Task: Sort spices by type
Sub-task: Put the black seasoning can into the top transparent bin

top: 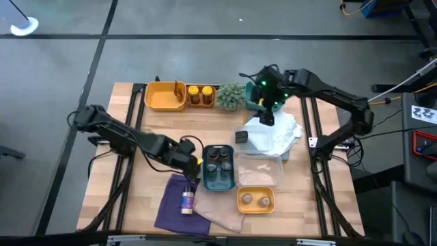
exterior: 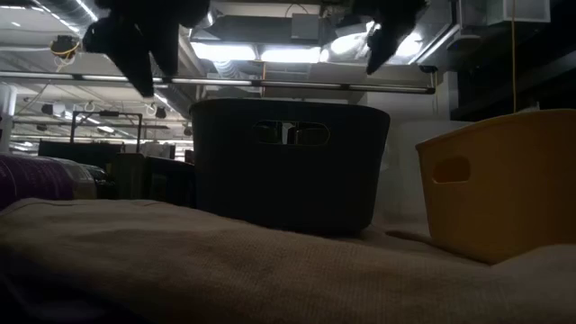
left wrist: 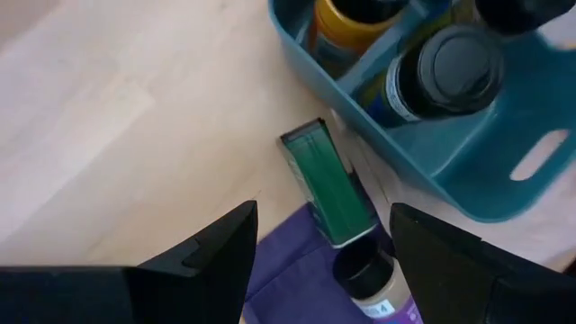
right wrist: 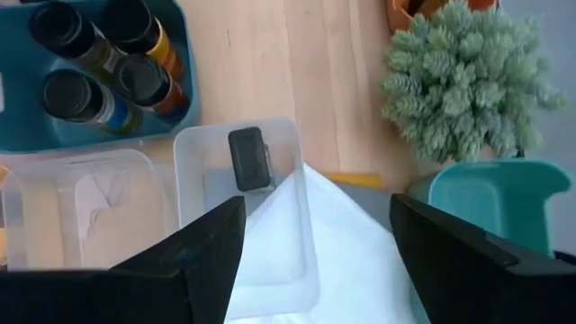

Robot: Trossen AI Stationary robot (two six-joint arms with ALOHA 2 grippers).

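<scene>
Here, the left gripper (top: pixel 193 152) is hovering just beside the teal tray (top: pixel 220 180), its fingers standing parted and holding nothing, above a green box (left wrist: pixel 328 182) and a spice bottle (top: pixel 186 200) lying on the purple cloth (top: pixel 172 205). Four dark-lidded jars (top: pixel 219 160) are sitting in that tray. The right gripper (top: pixel 268 116) is hanging open and empty, well beyond the tray, over white paper (top: pixel 276 133).

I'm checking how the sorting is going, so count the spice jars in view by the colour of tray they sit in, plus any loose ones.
Teal tray: 4 jars
Orange trays: 4 jars, 2 in the far orange tray and 2 in the near orange tray
Loose on the purple cloth: 1 jar
Total: 9 jars in view
</scene>
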